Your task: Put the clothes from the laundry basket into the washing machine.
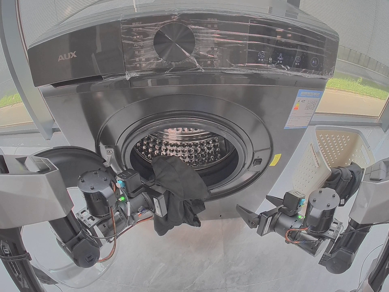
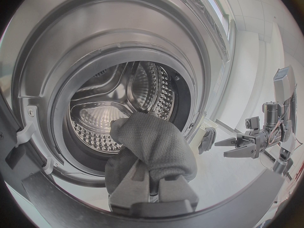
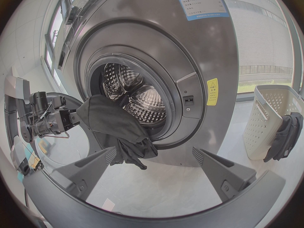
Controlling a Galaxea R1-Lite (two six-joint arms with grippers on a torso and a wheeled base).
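The left gripper (image 2: pixel 153 186) was clamped on a dark grey knitted garment (image 1: pixel 178 183) at the lower left lip of the round opening of the silver front-loading washing machine (image 1: pixel 227 98). The cloth's tail hung outside the front panel. The open glass door (image 1: pixel 69 163) stood beside that arm. The right gripper (image 1: pixel 252 205), spread wide and empty, hovered before the machine's lower right corner. Another dark garment (image 1: pixel 344 179) draped over the rim of the white perforated plastic laundry basket (image 1: pixel 344 142).
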